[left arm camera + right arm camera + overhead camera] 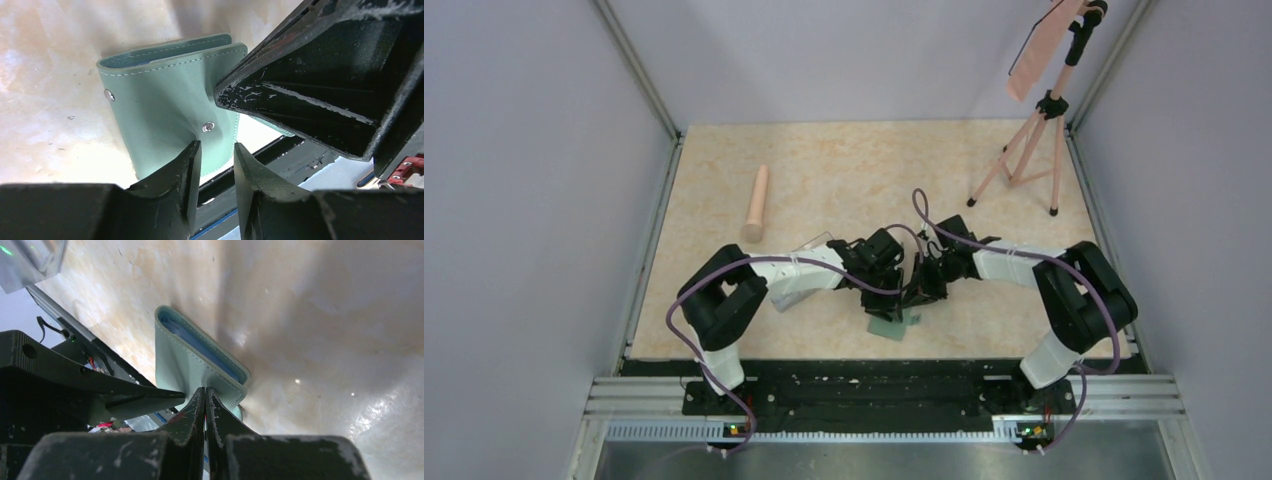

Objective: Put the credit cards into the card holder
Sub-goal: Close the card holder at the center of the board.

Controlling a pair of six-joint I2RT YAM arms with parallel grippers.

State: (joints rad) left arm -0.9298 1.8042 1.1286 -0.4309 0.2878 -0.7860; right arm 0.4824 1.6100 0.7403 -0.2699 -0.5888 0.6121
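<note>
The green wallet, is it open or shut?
Folded shut. The wallet has its covers lying together, blue pages peeking only at the edge; the right gripper's shut tips are at its cover.

No text or label can be read.

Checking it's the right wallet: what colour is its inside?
Blue, inside the green wallet; it shows best in the right wrist view.
</note>
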